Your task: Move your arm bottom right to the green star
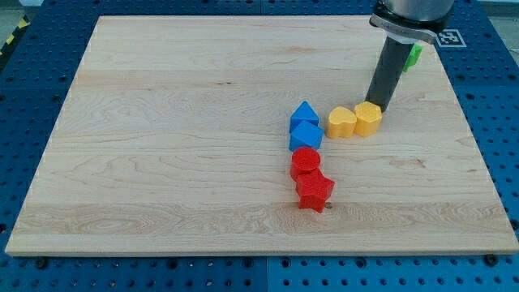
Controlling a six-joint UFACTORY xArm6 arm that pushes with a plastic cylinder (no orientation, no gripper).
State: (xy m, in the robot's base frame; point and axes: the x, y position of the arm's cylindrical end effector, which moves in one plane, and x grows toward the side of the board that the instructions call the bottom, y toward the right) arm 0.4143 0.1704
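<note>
Tip (375, 106) of fingerless rod touching yellow hexagon block (368, 118), green star (414, 54) half hidden behind rod.

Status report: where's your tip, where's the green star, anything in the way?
My tip touching yellow hexagon. Green star mostly hidden behind rod. Nothing blocking.

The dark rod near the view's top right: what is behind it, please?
Behind the rod a small piece of a green block shows at its right edge; the rest is covered, so its shape cannot be told. My tip stands just behind the yellow blocks.
</note>
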